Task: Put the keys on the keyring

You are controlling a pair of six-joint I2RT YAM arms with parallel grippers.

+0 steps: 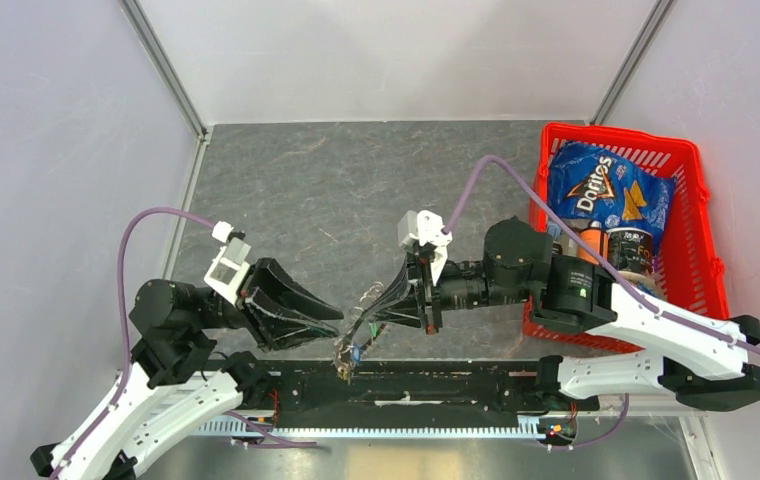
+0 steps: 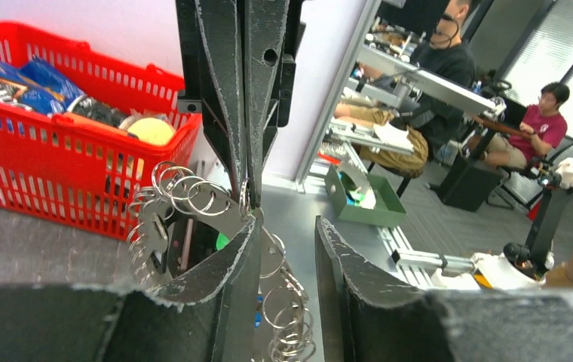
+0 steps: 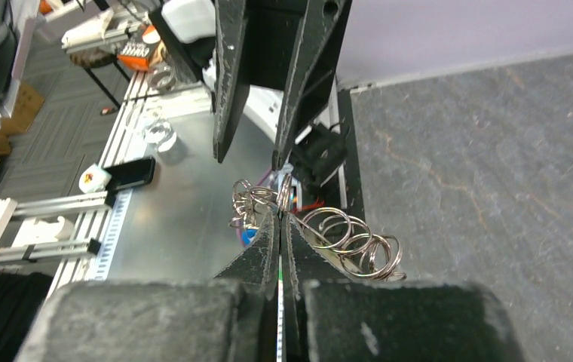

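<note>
The keyring (image 1: 359, 322) is a flat metal plate fringed with many silver split rings (image 3: 353, 240), and it hangs above the table's near edge. My right gripper (image 1: 370, 316) is shut on the plate's rim, its fingertips pressed together (image 3: 281, 219). My left gripper (image 1: 336, 326) faces it from the left with its jaws open (image 2: 286, 226). Its fingertips are just short of the keyring's plate (image 2: 164, 226), and loose rings dangle just beyond them. A small green patch (image 2: 223, 241) shows through the plate's hole. I cannot make out the keys.
A red basket (image 1: 708, 230) at the right holds a Doritos bag (image 1: 601, 190) and cans, close behind my right arm. A black rail (image 1: 426, 385) runs along the near edge under the keyring. The grey mat (image 1: 326, 190) stretches back to the white walls.
</note>
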